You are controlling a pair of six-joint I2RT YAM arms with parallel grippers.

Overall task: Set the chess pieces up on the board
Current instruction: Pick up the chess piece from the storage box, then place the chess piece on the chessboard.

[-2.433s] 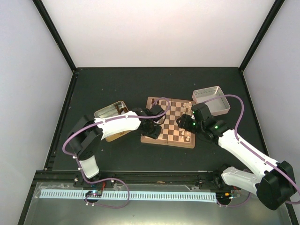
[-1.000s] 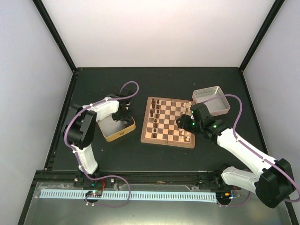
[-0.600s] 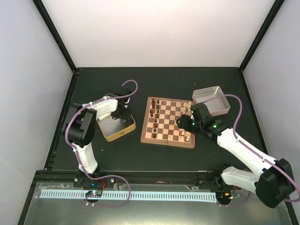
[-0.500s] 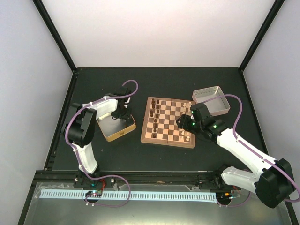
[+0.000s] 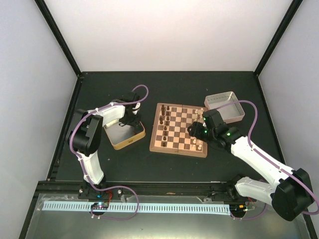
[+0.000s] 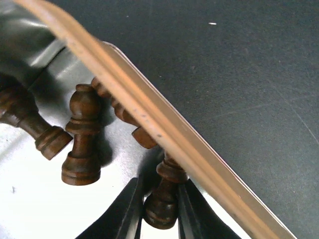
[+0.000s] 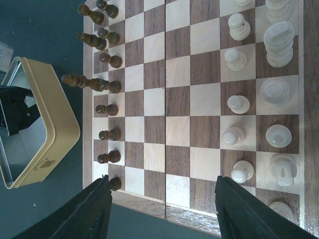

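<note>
The board [image 5: 180, 130] lies mid-table, with dark brown chess pieces [image 7: 107, 108] along its left side and pale pieces on its right. My left gripper [image 5: 130, 119] reaches into the gold tin [image 5: 123, 132]. In the left wrist view it [image 6: 160, 211] is shut on a dark pawn [image 6: 164, 196] lying against the tin's rim [image 6: 164, 134]. Another dark pawn [image 6: 82, 137] and more dark pieces lie in the tin. My right gripper [image 5: 198, 130] hovers open and empty over the board's near right part [image 7: 164, 204].
A silver tin [image 5: 225, 106] stands at the board's far right corner. The gold tin also shows at the left of the right wrist view [image 7: 55, 122]. Dark tabletop [image 6: 239, 64] lies beyond the tin's rim.
My left arm has swung from the board's left edge back over the gold tin and lowered into it. Its gripper now grips a dark pawn. The right arm has not moved.
</note>
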